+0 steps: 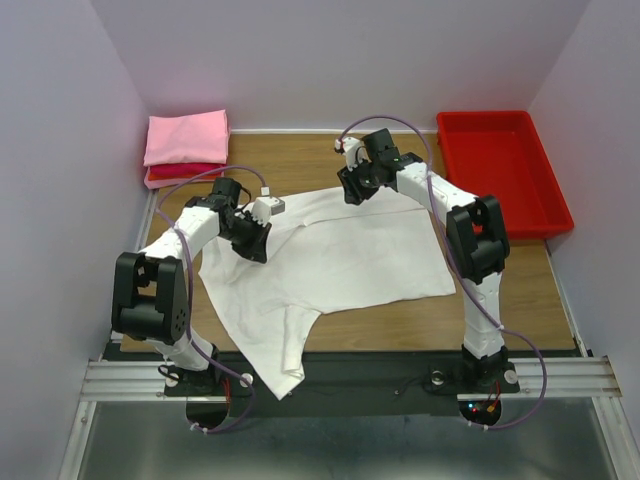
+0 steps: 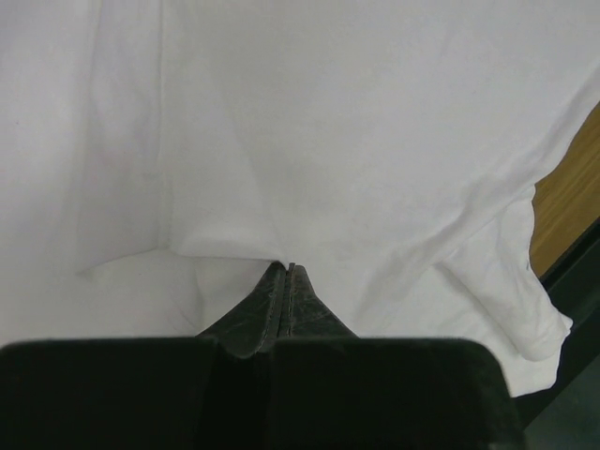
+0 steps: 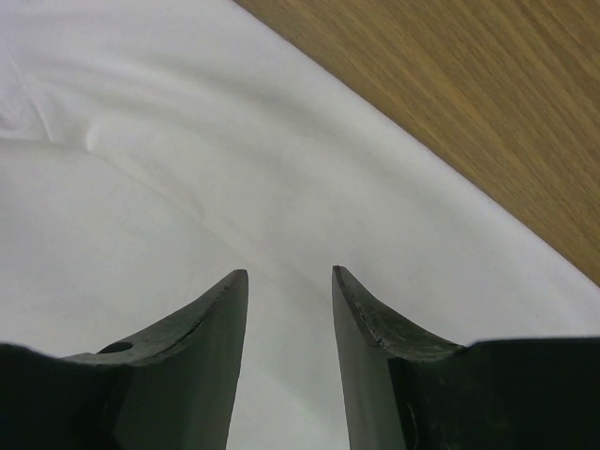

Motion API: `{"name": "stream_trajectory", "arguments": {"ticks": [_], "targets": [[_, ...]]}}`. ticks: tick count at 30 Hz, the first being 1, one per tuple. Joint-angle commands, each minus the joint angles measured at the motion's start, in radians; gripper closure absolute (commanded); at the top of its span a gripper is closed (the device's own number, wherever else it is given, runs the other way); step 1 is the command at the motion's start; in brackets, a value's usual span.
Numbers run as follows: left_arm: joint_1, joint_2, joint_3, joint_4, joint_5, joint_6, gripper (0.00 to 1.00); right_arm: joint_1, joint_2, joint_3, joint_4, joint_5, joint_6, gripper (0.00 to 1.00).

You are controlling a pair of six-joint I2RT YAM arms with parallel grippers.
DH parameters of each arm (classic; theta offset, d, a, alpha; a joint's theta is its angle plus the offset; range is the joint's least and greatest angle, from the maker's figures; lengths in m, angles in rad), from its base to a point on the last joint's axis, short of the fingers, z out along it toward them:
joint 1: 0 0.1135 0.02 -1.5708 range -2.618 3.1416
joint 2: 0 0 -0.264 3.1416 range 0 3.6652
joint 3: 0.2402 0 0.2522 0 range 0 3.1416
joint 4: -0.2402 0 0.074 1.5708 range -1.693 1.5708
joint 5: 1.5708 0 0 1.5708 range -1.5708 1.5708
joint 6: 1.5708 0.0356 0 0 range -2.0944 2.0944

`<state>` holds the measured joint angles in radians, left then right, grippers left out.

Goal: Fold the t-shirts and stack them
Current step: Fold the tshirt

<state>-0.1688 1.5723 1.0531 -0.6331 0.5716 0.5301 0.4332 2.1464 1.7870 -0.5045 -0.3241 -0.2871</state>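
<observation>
**Left clamped on the white tee, right standing open**

The white t-shirt (image 1: 340, 255) lies spread across the middle of the wooden table (image 1: 500, 290), back side up with no print in view. One part of it drapes over the near edge between the two arm bases.

The left gripper (image 2: 286, 269) sits at the shirt's left side. Its fingers are pressed tight together, and a raised fold of the white cloth meets their tips, with creases running out from that spot.

The right gripper (image 3: 289, 274) is at the shirt's far edge. Its jaws stand apart with nothing between them; white cloth shows below, and bare wood lies just beyond the hem.

In the far left corner a folded pink t-shirt (image 1: 187, 137) rests on a folded red t-shirt (image 1: 175, 172), well apart from the white one. A red tray (image 1: 495, 160) sits at the far right.
</observation>
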Motion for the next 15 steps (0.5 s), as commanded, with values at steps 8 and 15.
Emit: {"name": "stream_trajectory", "arguments": {"ticks": [8, 15], "targets": [[-0.021, -0.011, -0.007, -0.028, -0.009, -0.041, 0.89, 0.004, -0.028, 0.015, -0.006, 0.008, -0.01, 0.53], [-0.044, 0.006, 0.007, -0.042, 0.027, -0.044, 1.0, 0.004, -0.017, 0.031, -0.008, 0.023, -0.015, 0.54]]}}
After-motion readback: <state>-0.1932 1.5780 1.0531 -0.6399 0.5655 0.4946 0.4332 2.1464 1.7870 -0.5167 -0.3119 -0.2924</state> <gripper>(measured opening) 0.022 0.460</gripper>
